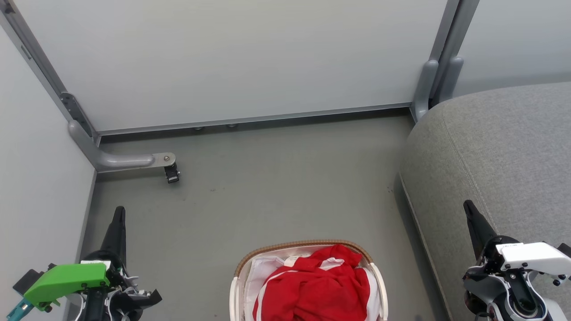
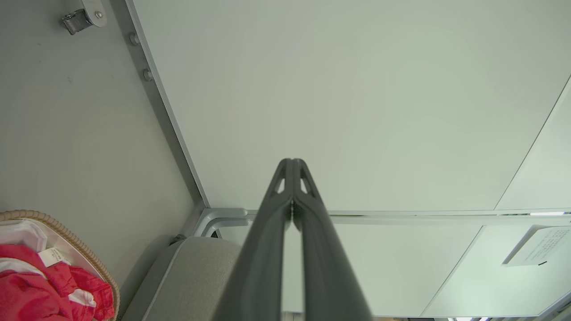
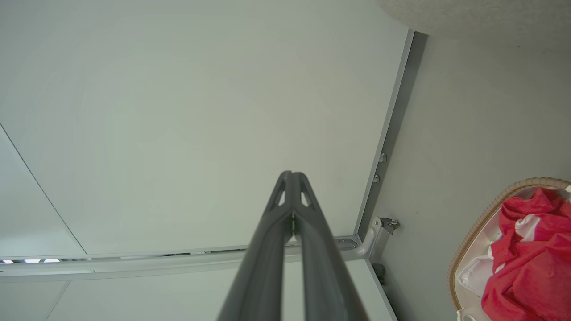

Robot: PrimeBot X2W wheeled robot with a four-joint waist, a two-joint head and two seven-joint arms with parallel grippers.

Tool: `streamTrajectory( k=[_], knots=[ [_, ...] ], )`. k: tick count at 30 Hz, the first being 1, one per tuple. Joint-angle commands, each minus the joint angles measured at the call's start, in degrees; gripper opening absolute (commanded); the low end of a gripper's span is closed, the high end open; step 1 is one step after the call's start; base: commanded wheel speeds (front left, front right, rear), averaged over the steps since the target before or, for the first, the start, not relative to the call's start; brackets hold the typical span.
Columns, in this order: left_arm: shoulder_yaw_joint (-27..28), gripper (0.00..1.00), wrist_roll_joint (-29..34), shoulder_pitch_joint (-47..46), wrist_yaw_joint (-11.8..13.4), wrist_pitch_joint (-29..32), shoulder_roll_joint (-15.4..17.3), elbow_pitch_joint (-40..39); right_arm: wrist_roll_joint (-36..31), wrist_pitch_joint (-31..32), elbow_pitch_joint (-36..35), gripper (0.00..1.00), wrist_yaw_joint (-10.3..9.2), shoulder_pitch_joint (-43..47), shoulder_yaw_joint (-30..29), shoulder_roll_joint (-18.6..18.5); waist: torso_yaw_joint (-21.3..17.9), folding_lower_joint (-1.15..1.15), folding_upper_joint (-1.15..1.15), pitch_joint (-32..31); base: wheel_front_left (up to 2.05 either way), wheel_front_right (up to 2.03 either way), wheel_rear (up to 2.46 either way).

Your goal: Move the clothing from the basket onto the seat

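Your left gripper (image 1: pixel 119 214) has long dark fingers (image 1: pixel 117 236) tapering to a point; just behind them sits a bright green cover (image 1: pixel 67 277) with a teal end piece (image 1: pixel 12 310). Behind your right gripper (image 1: pixel 469 207) sits a white cover (image 1: pixel 533 253) studded with dark screws (image 1: pixel 556 277). Each finger has a small triangular cut-out (image 2: pixel 280 185) near its tip.

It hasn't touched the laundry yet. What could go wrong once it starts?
The red clothing lies crumpled over a white sheet, so a grab might lift the sheet too. The heap looks tangled; one pull could drag the basket along.
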Motion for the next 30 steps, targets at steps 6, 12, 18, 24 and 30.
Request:
streamTrajectory(
  k=[6, 12, 18, 24, 30],
  knots=[
    [0.12, 0.00, 0.33, -0.60, -0.34, -0.04, 0.00, -0.19, -0.25, 0.24, -0.03, 0.00, 0.02, 0.18, -0.13, -0.16, 0.00, 0.00, 0.48, 0.00, 0.00, 0.00, 0.00],
    [0.12, 0.00, 0.32, -0.60, -0.34, -0.04, 0.00, -0.19, -0.25, 0.24, -0.03, 0.00, 0.02, 0.18, -0.14, -0.15, 0.00, 0.00, 0.48, 0.00, 0.00, 0.00, 0.00],
    [-0.02, 1.00, 0.00, 0.09, 0.03, 0.00, -0.03, 0.33, 0.00, 0.00, 0.29, 1.00, 0.00, 0.05, 0.00, 0.08, 0.00, 0.00, 0.00, 0.00, 0.00, 0.00, 0.00],
    [-0.64, 1.00, 0.58, 0.14, 0.08, -1.22, -0.09, 1.61, -0.98, -0.95, 0.67, 1.00, 0.00, 0.05, 0.58, -0.10, 0.05, 0.00, 0.02, 0.09, 0.00, 0.00, 0.00],
    [-1.76, 1.00, 5.38, -0.60, 0.05, -2.98, 0.55, 2.67, -4.07, -2.95, 0.88, 1.00, 0.00, -0.58, 2.53, -1.62, 0.16, 0.00, 0.04, 0.19, 0.00, 0.00, 0.00]
  ],
)
